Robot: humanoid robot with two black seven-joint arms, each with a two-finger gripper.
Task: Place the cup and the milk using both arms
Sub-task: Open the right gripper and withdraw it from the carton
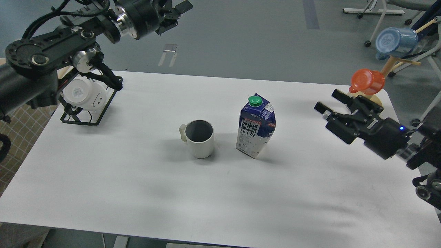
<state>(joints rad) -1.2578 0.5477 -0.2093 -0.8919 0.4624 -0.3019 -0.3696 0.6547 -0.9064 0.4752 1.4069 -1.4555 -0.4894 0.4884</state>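
While left claw (pixel 174 13) hangs raised, state unclear, right claw (pixel 332 103) spread, level, beside milk (pixel 255 126)

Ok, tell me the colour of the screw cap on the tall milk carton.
Green. The round screw cap tops the blue-and-white gable-top milk carton, clearest in the head view.

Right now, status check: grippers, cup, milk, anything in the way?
Right gripper open, empty, right of milk. Left gripper raised at far left, state unclear. Cup and milk upright mid-table, side by side, apart. Nothing between right gripper and milk.
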